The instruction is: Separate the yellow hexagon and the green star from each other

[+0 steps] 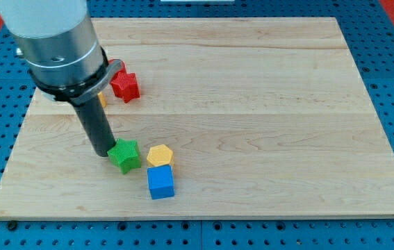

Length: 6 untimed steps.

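Observation:
The green star (125, 154) lies on the wooden board (266, 104) at the lower left of centre. The yellow hexagon (160, 155) lies just to its right, a small gap between them. A blue cube (160, 182) sits directly below the hexagon, touching it. My tip (102, 152) rests at the green star's left side, touching it or nearly so. The dark rod rises up and to the left from there.
A red star (125, 85) lies at the upper left. Another red block (117, 67) and an orange or yellow block (101, 99) are partly hidden behind the arm's grey body (58, 42). The board's left edge is near.

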Tool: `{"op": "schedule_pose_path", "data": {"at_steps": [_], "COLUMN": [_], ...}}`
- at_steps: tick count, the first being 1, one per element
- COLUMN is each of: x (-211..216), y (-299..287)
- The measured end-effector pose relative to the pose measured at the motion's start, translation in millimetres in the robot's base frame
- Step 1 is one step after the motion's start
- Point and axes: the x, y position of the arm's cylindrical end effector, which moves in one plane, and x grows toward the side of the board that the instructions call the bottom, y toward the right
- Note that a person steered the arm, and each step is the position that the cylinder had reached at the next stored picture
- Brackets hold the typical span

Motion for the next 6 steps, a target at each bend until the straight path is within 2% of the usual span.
{"op": "schedule_pose_path", "data": {"at_steps": [2,3,5,6], "x": [12.0,22.0,19.4,6.1], "y": [-12.1,17.4,174.0,189.9]}}
